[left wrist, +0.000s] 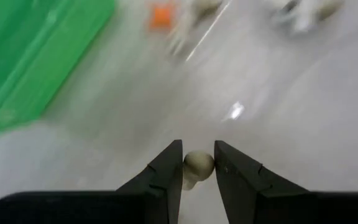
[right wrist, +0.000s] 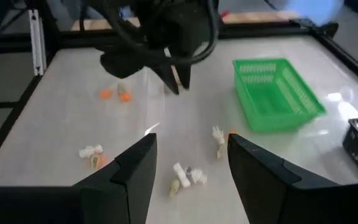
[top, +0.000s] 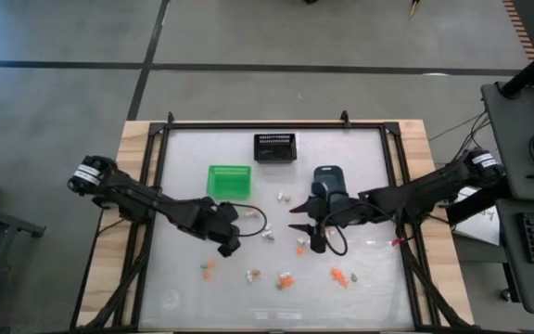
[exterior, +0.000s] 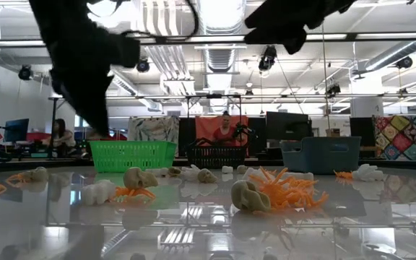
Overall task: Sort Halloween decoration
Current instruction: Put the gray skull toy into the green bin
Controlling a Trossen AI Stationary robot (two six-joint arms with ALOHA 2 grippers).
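From the high view I count three bins on the surface (top: 184, 278): a green bin (top: 229, 180), a black mesh bin (top: 274, 147) and a blue-grey bin (top: 329, 179). I cannot make out anything inside them. Trinkets (top: 286, 279) lie loose in roughly ten small clusters across the near half; an exact count escapes me.

In the low view, I see orange, white and tan pieces scattered before the three bins.

In the left wrist view, my left claw (left wrist: 198, 167) is clamped on one tan trinket (left wrist: 197, 164), just off the green bin's corner.

In the right wrist view, my right claw (right wrist: 191, 155) stands apart, empty, above the loose pieces.
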